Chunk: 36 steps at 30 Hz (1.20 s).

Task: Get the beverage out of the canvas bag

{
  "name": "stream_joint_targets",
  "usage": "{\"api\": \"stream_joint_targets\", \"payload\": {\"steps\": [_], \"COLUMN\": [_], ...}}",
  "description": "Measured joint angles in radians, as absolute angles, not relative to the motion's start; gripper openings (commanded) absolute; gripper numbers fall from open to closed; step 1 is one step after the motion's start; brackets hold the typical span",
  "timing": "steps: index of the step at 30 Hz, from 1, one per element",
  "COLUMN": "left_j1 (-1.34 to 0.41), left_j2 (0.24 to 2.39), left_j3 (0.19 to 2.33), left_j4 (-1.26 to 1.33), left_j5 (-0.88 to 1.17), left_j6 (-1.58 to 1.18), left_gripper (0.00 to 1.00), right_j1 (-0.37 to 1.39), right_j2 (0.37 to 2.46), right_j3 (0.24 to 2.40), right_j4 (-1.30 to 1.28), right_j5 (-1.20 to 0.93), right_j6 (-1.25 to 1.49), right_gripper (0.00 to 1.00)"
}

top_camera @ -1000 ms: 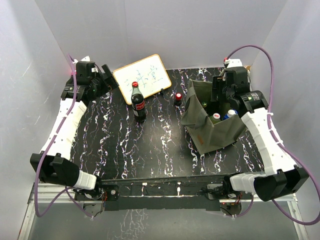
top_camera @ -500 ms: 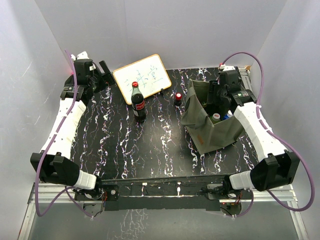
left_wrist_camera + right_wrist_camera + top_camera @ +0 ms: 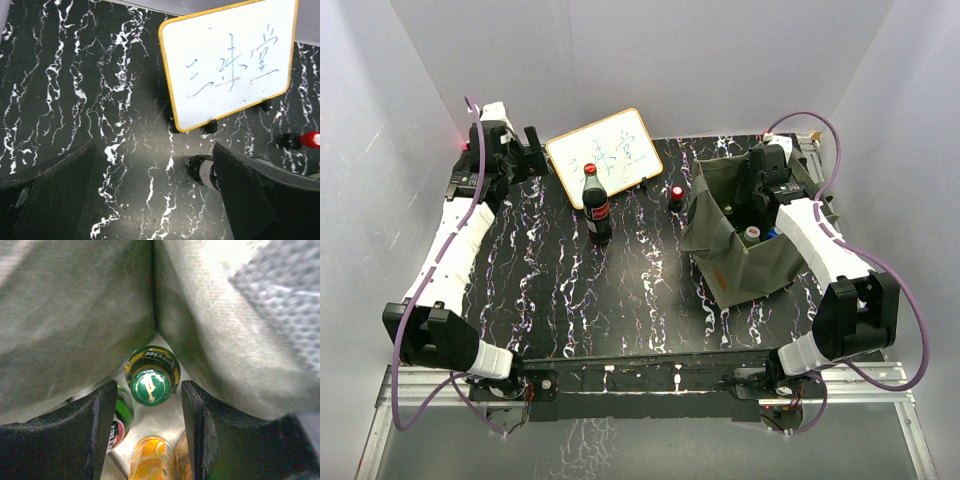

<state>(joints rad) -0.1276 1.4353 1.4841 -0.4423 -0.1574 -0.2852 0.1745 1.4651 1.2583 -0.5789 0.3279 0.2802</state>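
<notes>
The left arm [image 3: 455, 235] stretches to the far left corner of the tabletop [image 3: 620, 290]. The left fingers [image 3: 50, 200] are spread wide and hold nothing. On the right, the right arm [image 3: 815, 235] bends down into the soft green canvas bag [image 3: 735, 270], which sits open on the tabletop. The right fingers [image 3: 95, 435] are apart, and a green bottle [image 3: 150, 385] shows between them, deep in the bag.

Black desk [image 3: 620, 290] veined with white. At its far edge, a yellow-framed whiteboard [image 3: 604, 152] stands tilted. An upright cola bottle [image 3: 596, 205] stands just in front of it. To the right, a small red-capped bottle [image 3: 676, 197] stands beside the olive canvas bag [image 3: 745, 265].
</notes>
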Motion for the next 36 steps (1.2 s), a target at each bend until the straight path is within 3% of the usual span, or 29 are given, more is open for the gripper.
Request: {"api": "stream_joint_targets", "payload": {"steps": [15, 18, 26, 31, 36], "left_j1": [-0.174, -0.194, -0.206, -0.206, -0.206], "left_j2": [1.333, 1.321, 1.297, 1.290, 1.322], "left_j3": [1.354, 1.337, 1.319, 1.324, 1.402], "left_j4": [-0.354, -0.334, -0.330, -0.342, -0.398], "left_j5": [-0.271, -0.276, -0.279, -0.268, -0.194], "left_j6": [-0.163, -0.146, -0.134, -0.150, -0.190], "left_gripper": [0.97, 0.97, 0.97, 0.97, 0.97], "right_j1": [0.142, 0.142, 0.142, 0.142, 0.142], "right_j2": [1.566, 1.579, 1.587, 1.584, 1.583], "right_j3": [1.234, 1.234, 1.234, 1.234, 1.275], "right_j4": [-0.469, -0.459, -0.436, -0.437, -0.512], "right_j5": [0.376, 0.376, 0.352, 0.341, 0.319], "right_j6": [0.316, 0.310, 0.276, 0.264, 0.258], "right_gripper": [0.55, 0.48, 0.16, 0.08, 0.08]}}
